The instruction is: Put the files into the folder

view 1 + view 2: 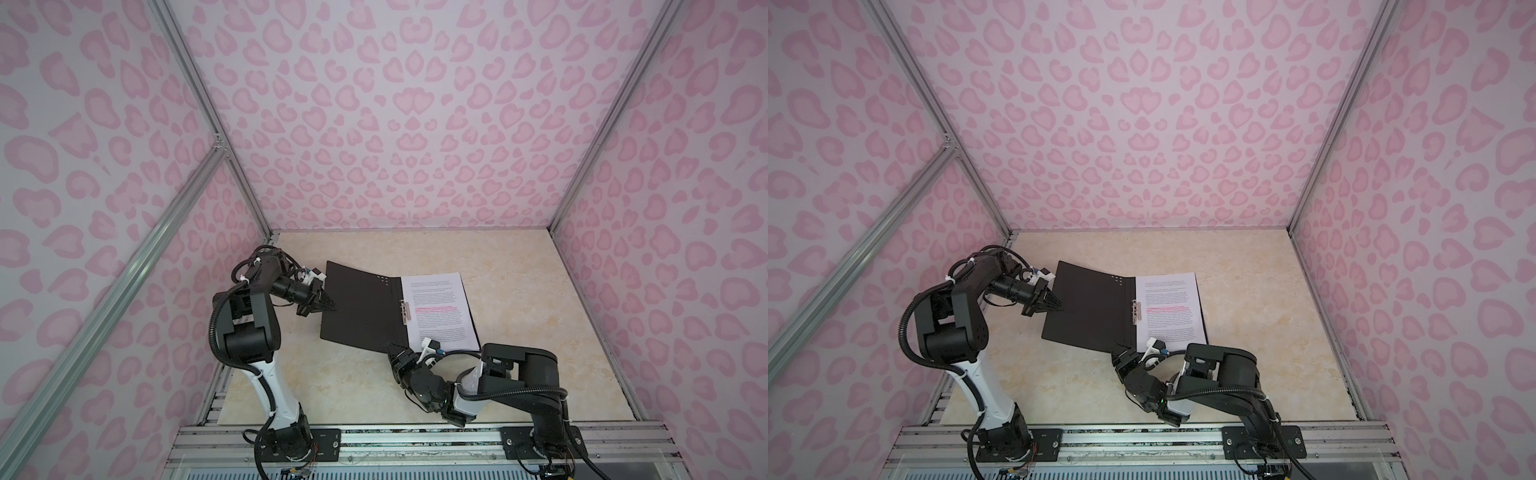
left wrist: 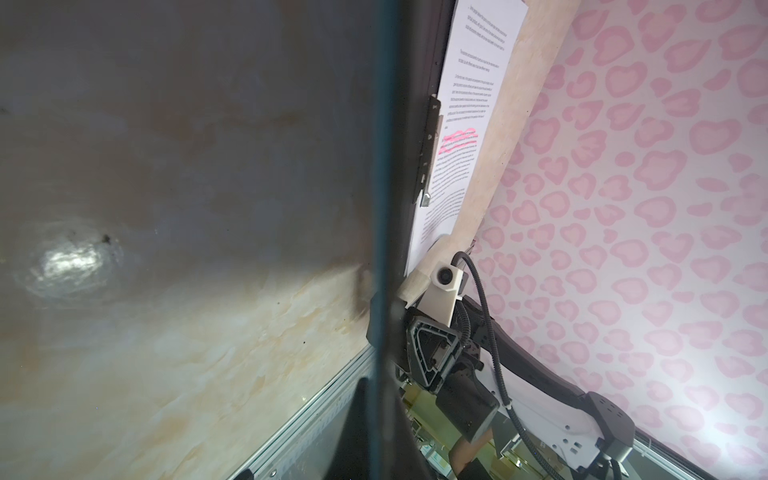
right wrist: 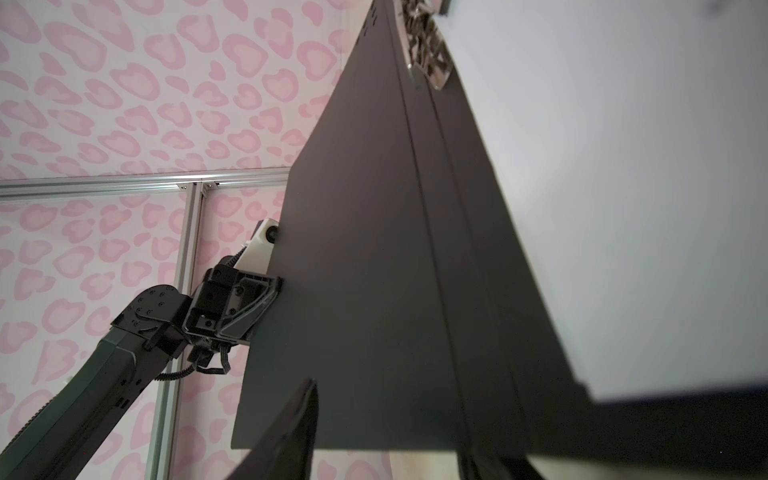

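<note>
The folder [image 1: 361,307] [image 1: 1092,311] lies open on the table, black inside up, with a metal clip [image 1: 405,311] at the spine. Its left cover is lifted a little. My left gripper [image 1: 332,307] [image 1: 1059,308] is shut on that cover's outer edge, which the left wrist view shows as a dark strip [image 2: 384,166] running between the jaws [image 2: 382,415]. The files [image 1: 440,307] [image 1: 1171,309] [image 2: 469,124], white printed sheets with pink highlighting, lie on the right half. My right gripper [image 1: 395,349] [image 1: 1121,351] [image 3: 386,436] is open at the folder's near edge [image 3: 365,249] by the spine.
The beige marbled table [image 1: 519,332] is closed in by pink patterned walls at the left, back and right. An aluminium rail [image 1: 415,436] carrying both arm bases runs along the front edge. A diagonal frame bar [image 1: 124,270] crosses the left wall.
</note>
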You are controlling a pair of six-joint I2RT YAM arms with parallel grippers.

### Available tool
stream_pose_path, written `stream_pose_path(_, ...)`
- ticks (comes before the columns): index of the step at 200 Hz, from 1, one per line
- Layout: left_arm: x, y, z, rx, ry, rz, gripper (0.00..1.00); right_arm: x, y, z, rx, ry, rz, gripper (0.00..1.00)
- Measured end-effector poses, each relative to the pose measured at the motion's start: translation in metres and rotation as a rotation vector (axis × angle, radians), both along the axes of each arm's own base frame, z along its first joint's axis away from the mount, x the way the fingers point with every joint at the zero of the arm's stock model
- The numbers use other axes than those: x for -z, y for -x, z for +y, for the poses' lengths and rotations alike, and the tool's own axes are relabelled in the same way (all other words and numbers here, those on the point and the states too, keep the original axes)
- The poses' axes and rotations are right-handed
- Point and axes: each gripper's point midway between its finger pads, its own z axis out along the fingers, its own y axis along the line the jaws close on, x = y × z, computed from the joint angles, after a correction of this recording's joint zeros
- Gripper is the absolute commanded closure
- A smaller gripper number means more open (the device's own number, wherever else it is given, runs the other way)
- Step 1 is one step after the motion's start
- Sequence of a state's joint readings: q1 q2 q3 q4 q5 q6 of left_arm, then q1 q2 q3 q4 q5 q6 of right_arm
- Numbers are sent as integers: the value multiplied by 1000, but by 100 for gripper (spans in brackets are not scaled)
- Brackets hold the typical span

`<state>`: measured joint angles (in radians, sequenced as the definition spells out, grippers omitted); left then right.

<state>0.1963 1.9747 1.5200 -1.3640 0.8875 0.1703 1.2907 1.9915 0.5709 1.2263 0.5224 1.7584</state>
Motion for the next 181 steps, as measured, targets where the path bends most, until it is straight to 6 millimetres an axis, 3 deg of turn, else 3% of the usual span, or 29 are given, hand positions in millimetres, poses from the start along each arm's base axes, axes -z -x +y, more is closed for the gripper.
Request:
stream_pose_path(69,-18,-11,21,52,-137,-98,96,-2,37,11,-113,72,31,40)
stream_pose_path(103,-33,-12,34,81,-225,-149,96,-24,40,25,-214,176,4,40)
stream_pose_path(139,-38,-5,43,118,-274,-149,96,-62,28,27,-320,342,-65,41)
stream_pose_path(181,-47,1,53,151,-327,-149,96,-74,-9,-13,-389,549,-77,41)
